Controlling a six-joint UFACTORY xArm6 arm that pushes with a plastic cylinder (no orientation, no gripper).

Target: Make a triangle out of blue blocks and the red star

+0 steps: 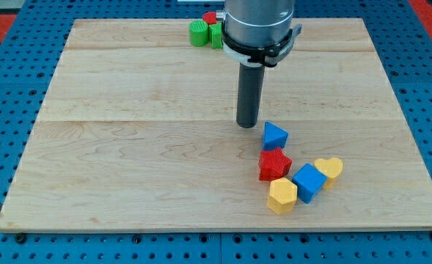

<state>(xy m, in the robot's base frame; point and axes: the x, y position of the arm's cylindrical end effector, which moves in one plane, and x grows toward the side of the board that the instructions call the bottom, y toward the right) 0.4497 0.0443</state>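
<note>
Three pieces matter here, and all of them sit close to the tip (247,125), which rests on the desk (127,147) just to the view's left of, and slightly above, the blue triangular block (275,136). No gripper exists on this arm, only the dark rod, so nothing is clamped or held; the tip seems just short of touching that block, though the gap is too fine to judge. Below the blue triangular block, touching or nearly so, lies the red star (274,164). To the star's lower right sits the blue cube (309,182), close beside it. A yellow hexagonal block (282,195) touches the cube's left side and a yellow heart (330,169) crowds its right. Far off, at the view's top, a green block (199,33) and a red block (210,17) sit partly behind the arm. Judged from this, the three pieces are gathered but run in a bent line; spreading them into clear corners, free of the yellow ones, seems left to do.
</note>
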